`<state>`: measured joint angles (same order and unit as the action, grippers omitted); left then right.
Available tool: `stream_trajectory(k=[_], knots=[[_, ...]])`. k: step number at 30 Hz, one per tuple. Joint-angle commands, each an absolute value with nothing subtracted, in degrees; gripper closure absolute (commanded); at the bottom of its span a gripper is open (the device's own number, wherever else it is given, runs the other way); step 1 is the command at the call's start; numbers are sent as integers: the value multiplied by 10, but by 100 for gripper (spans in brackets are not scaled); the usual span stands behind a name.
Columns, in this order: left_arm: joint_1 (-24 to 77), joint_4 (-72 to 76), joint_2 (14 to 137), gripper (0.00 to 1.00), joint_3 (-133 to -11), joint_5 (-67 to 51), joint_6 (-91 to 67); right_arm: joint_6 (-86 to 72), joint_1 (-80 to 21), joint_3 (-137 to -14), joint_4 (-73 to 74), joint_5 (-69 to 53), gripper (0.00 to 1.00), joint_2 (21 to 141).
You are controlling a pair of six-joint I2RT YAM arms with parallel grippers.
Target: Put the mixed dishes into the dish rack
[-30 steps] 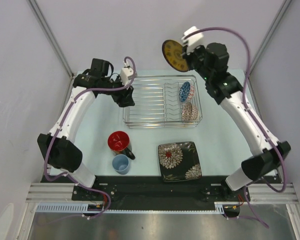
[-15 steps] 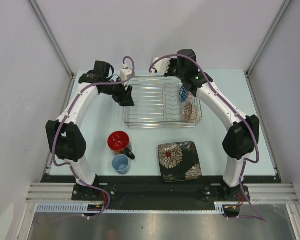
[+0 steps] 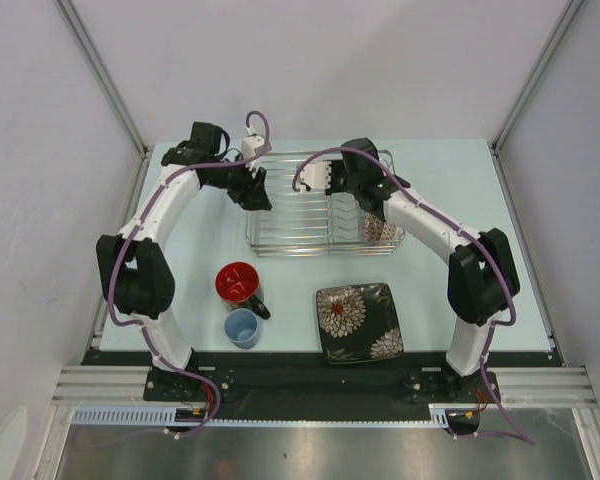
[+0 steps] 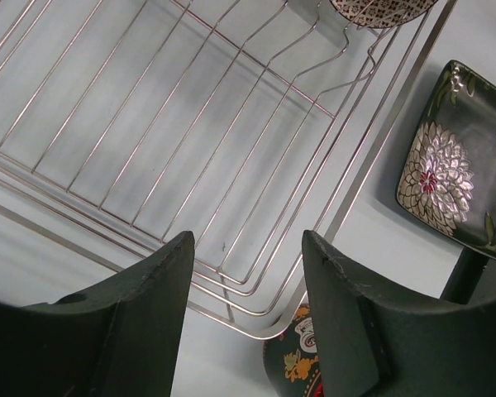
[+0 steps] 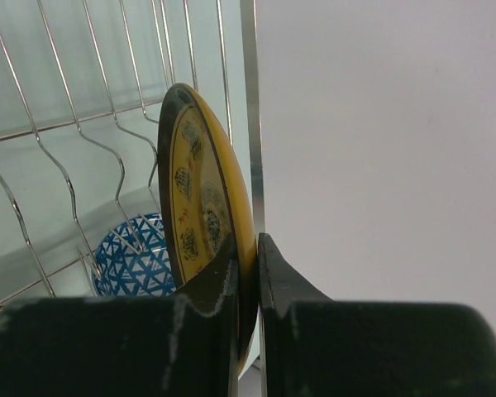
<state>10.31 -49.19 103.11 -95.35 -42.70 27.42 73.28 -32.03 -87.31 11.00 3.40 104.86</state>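
Shiny metal wire dish rack, glossy yellow plate, matt black right gripper

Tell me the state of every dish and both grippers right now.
yellow plate, on edge, clamped by right gripper over dish rack
blue-patterned bowl, in rack
pinkish bowl, in rack
red-inside mug, upright on table
light-blue cup, upright on table
square floral plate, flat on table
left gripper, open, empty

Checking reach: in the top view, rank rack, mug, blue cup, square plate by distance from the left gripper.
1. Rack, beside the left gripper.
2. Mug, toward the bases.
3. Blue cup, just past the mug.
4. Square plate, near right.
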Motion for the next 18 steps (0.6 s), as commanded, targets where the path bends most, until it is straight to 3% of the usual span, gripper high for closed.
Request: stream_trajectory(k=[1, 18], knots=[[100, -472, 1026, 40, -945, -453, 271, 751, -324, -870, 70, 21, 100, 1013], [96, -465, 1032, 40, -934, -447, 274, 783, -301, -857, 47, 6, 100, 1033]])
